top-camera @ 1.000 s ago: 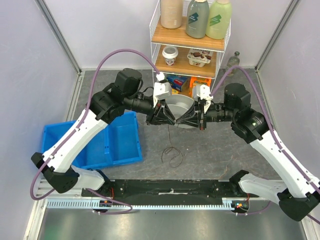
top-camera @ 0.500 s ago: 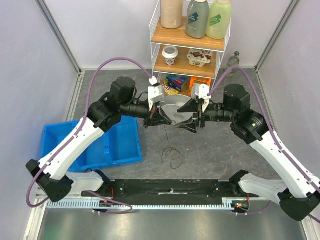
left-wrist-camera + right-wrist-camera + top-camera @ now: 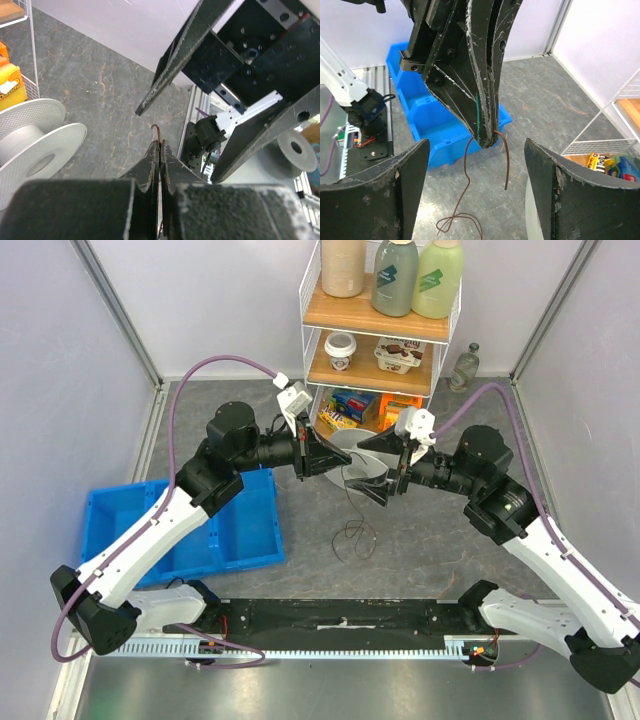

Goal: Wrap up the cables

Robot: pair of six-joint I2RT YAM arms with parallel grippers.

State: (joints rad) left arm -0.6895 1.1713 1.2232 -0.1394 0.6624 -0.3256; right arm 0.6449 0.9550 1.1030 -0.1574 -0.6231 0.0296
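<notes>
The cable is a very thin dark wire. My left gripper (image 3: 343, 458) is shut on it near one end, and a short curved tail (image 3: 506, 165) sticks out past the tips (image 3: 160, 145). The rest of the cable (image 3: 467, 170) hangs to small loose loops on the table (image 3: 355, 536). My right gripper (image 3: 360, 468) faces the left one, open wide, with its fingers (image 3: 380, 190) either side of the left gripper's tips and not touching the wire. A white spool (image 3: 35, 145) lies just behind both grippers.
A blue bin (image 3: 200, 525) sits at the left beside my left arm. A wire shelf rack (image 3: 380, 330) with bottles, cups and boxes stands at the back, and a small bottle (image 3: 465, 365) stands to its right. A black rail (image 3: 340, 615) runs along the near edge.
My right gripper has opened and let go of the cable. My left gripper has shut on the cable. The loops on the table have shifted slightly right.
</notes>
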